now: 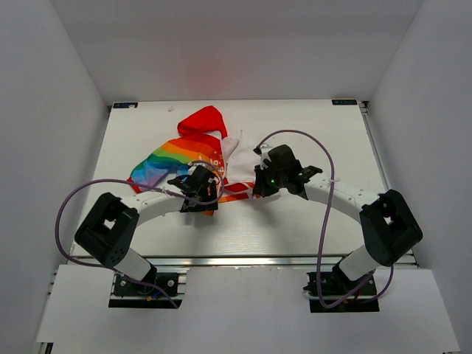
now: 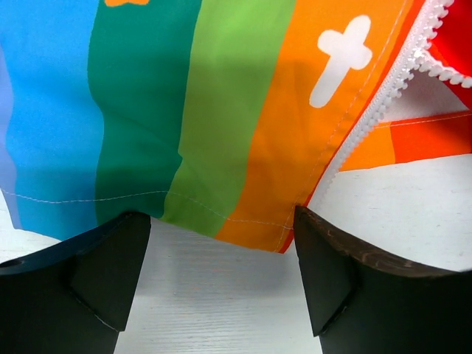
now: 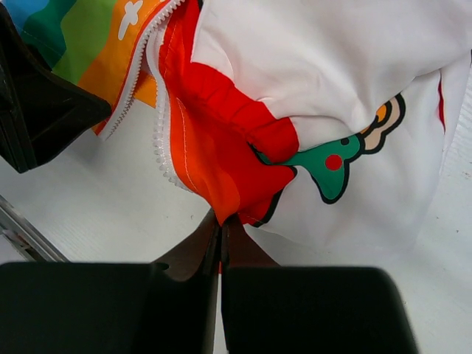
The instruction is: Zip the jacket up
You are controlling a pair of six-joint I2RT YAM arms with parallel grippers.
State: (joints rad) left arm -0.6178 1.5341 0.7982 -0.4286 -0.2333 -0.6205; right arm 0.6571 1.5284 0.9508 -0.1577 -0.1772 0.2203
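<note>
The jacket (image 1: pixel 184 155) lies unzipped at mid-table, with its red hood (image 1: pixel 208 122) at the back and a rainbow panel (image 1: pixel 166 164) to the left. My left gripper (image 2: pixel 221 251) is open low over the table, and the rainbow panel's hem (image 2: pixel 221 217) lies between its fingertips. White zipper teeth (image 2: pixel 391 81) run up the orange edge on the right. My right gripper (image 3: pixel 220 225) is shut on the bottom corner of the red-orange front edge (image 3: pixel 214 155). The other row of zipper teeth (image 3: pixel 157 125) runs beside that edge, and the white printed body (image 3: pixel 369 88) spreads to the right.
The white table (image 1: pixel 295 228) is boxed in by white walls on three sides, with a metal rail (image 1: pixel 243 259) along its near edge. Purple cables (image 1: pixel 323 221) loop off both arms. In the right wrist view the left gripper's black finger (image 3: pixel 40 110) shows at the upper left.
</note>
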